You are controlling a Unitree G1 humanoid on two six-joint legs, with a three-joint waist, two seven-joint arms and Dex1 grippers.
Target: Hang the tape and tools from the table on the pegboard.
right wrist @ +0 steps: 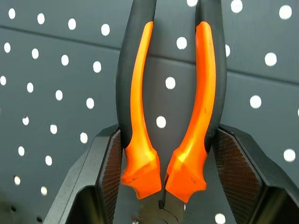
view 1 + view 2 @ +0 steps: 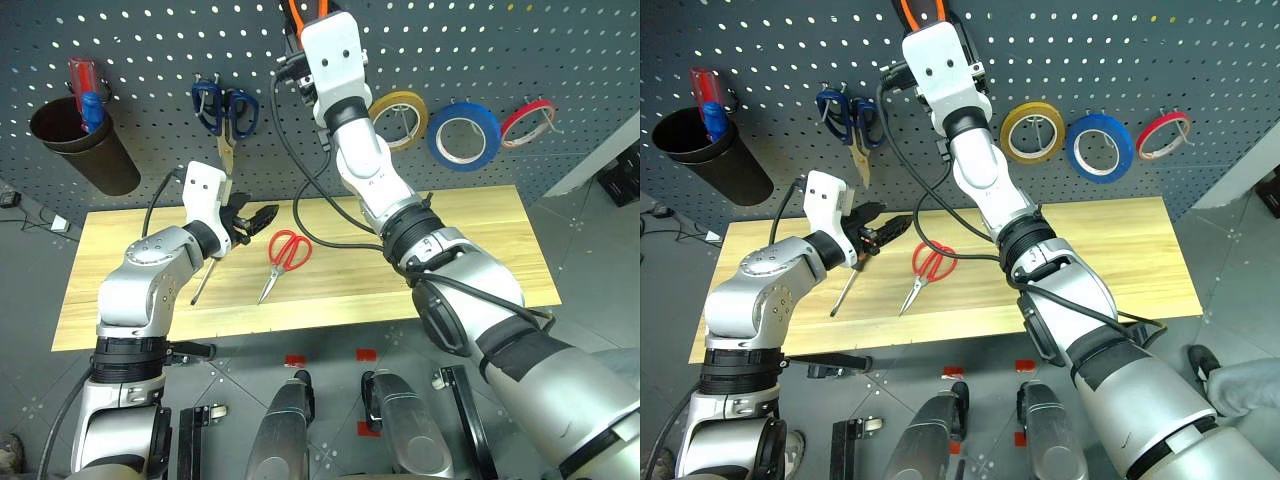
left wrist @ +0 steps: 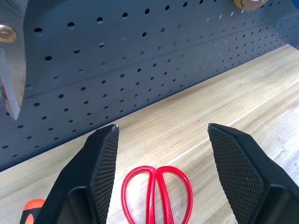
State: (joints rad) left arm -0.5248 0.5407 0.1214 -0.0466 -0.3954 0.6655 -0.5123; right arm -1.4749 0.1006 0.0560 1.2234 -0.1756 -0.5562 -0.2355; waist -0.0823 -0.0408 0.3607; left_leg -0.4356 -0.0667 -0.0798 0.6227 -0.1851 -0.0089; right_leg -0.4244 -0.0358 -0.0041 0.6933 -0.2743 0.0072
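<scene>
pliers (image 1: 166,140) clamped between right gripper (image 1: 163,172) fingers

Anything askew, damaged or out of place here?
Nothing stands out. The red-handled scissors and screwdriver lie flat on the table; the blue tape hangs on the pegboard; the right gripper holds the pliers.

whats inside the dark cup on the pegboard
A red-handled tool and a blue-handled one stick up out of the cup; its wall hides their lower ends.
</scene>
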